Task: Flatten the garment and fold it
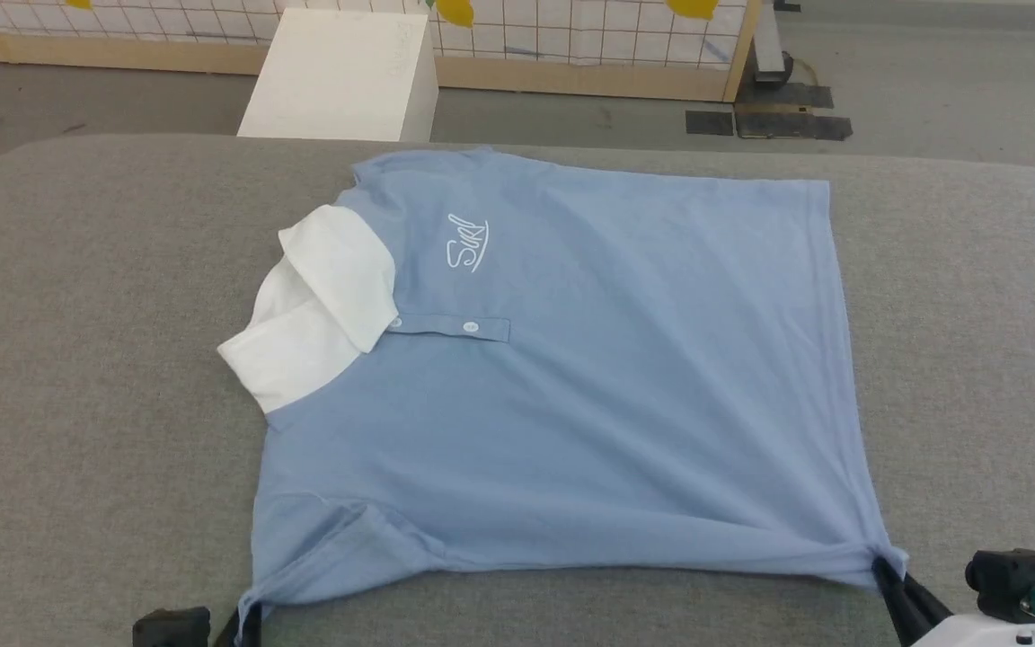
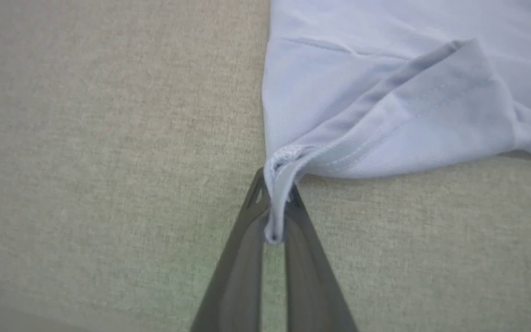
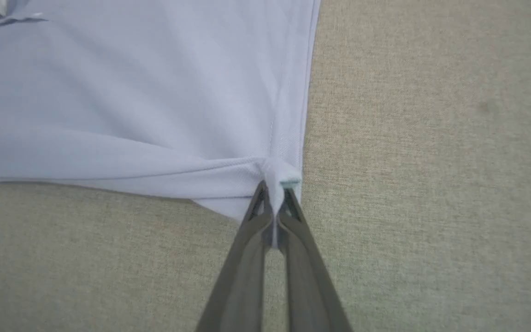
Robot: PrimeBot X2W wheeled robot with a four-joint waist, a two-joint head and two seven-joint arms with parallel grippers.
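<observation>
The garment [image 1: 571,386], a light blue polo shirt, lies front-up and mostly flat on a grey cloth-covered tabletop [image 1: 77,359]. Its white collar [image 1: 320,305] points to the robot's left and its hem [image 1: 827,296] to the right. A white script logo [image 1: 466,243] sits on the chest, and a white button [image 1: 471,326] shows on the placket just beside the collar.

The left gripper [image 2: 274,186] is clamped on the near left corner of the shirt. A small bunch of stitched edge is pinched between its dark fingers, and the near sleeve [image 2: 431,124] lies folded over the body just beside it. The right gripper [image 3: 272,191] is closed on the near right corner, at the hem. From there the fabric pulls into creases that run along the near edge toward the other grip.

Beyond the tabletop, a white box [image 1: 342,76] stands on the floor before a grid-patterned panel [image 1: 571,36] with a wooden frame.
</observation>
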